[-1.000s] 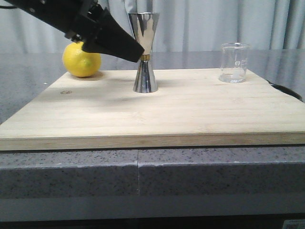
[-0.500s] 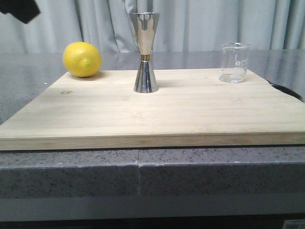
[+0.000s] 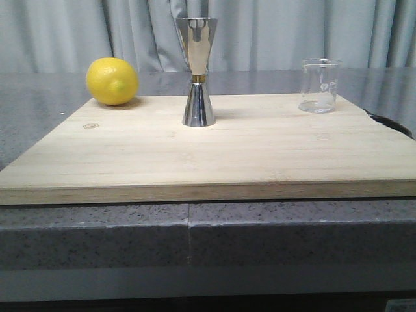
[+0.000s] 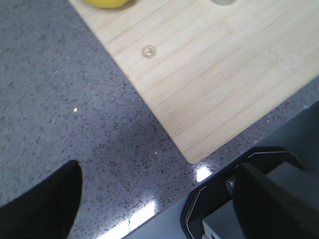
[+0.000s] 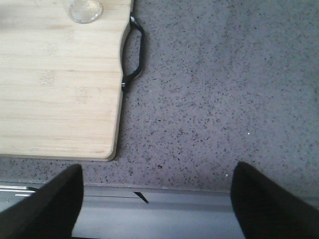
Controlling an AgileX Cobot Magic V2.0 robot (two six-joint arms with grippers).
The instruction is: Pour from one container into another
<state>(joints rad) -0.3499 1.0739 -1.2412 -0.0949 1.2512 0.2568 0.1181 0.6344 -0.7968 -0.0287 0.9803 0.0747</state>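
The clear glass beaker (image 3: 319,86) stands upright at the back right of the wooden board (image 3: 208,156); in the right wrist view the beaker (image 5: 85,10) shows at the picture's edge. The shiny steel jigger (image 3: 197,71) stands upright at the board's back middle. Neither gripper shows in the front view. My left gripper (image 4: 159,209) hangs open over the grey counter off the board's near left corner, holding nothing. Open and empty too, my right gripper (image 5: 157,206) is over the counter's front edge, off the board's near right corner.
A yellow lemon (image 3: 112,81) lies at the board's back left. The board has a black handle (image 5: 134,52) on its right side. A black device (image 4: 214,209) sits below the counter edge near the left gripper. Grey curtains hang behind.
My left arm, which reached in front of the jigger a second ago, has pulled back to the upper left and out of the front view. The jigger, beaker and lemon have not moved.
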